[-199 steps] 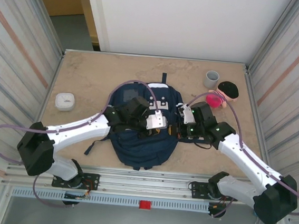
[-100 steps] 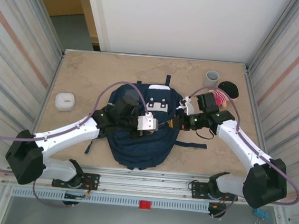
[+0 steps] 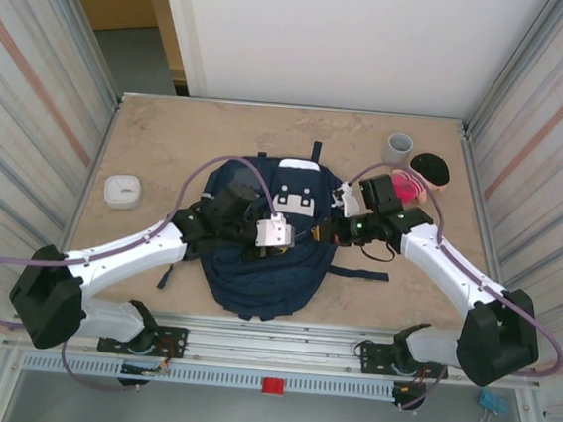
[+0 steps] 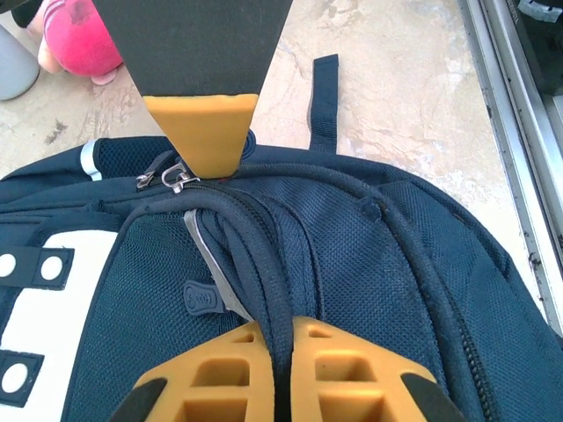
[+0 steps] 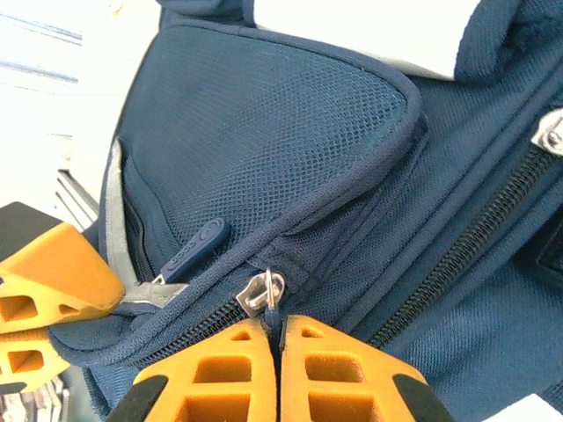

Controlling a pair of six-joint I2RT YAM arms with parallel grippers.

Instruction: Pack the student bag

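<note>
Student bag [image 3: 270,280] lies flat at centre-front of worktop [image 3: 178,141], white patches up. L jaws are closed tight, pinching a raised ridge of bag fabric next to the zip (L wrist view). R jaws are closed on a metal zip pull [image 5: 264,293] at the pocket edge, tips just beside L jaws. Grey cup [image 3: 399,148] & pink doll [image 3: 412,182] sit side by side at far R. Small white round thing [image 3: 122,191] at L, well apart from bag.
</note>
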